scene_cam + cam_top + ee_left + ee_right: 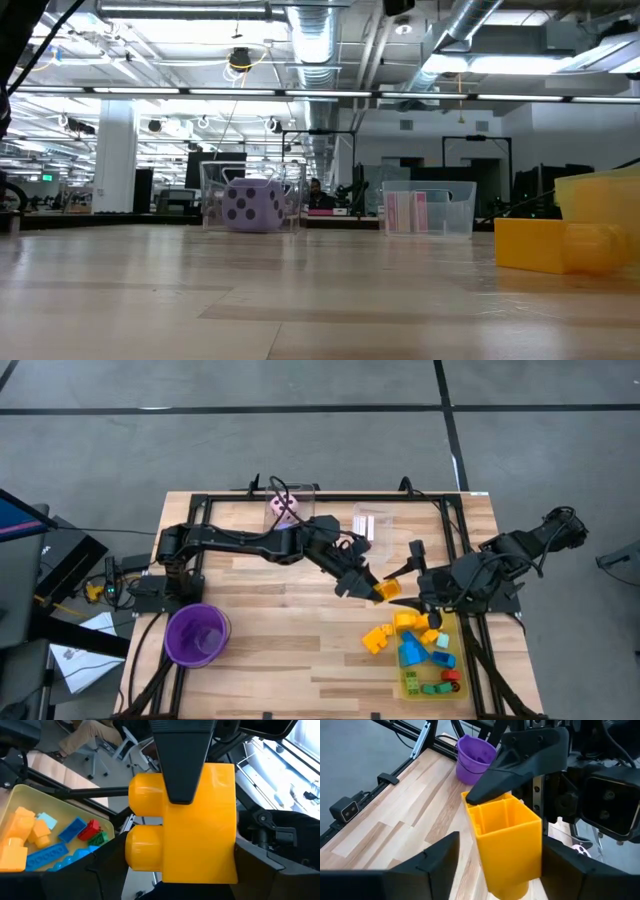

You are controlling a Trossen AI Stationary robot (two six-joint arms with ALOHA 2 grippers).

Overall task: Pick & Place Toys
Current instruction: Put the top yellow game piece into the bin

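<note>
My left gripper (372,588) reaches from the table's left to its middle and is shut on a yellow two-stud block (387,591) (200,820), held above the table. My right gripper (400,587) faces it from the right and is open. In the right wrist view its two fingers stand on either side of the block (507,840); I see a gap at one side and cannot tell at the other. More toys lie in a yellow tray (408,682) (30,800) and beside it (378,637). My left gripper pinches the yellow block between its two fingers, at the stud end and the hollow end. One finger (520,755) lies across the rim of the block's hollow end. The fingers come in level from the table's left. The block is lifted clear of the table.
A purple cup (197,633) (476,755) stands at the near left. At the far edge, one clear box (285,508) holds a purple dotted die (250,205) and another (372,522) (425,212) holds pink-white cards. Bare wood lies between the cup and the tray.
</note>
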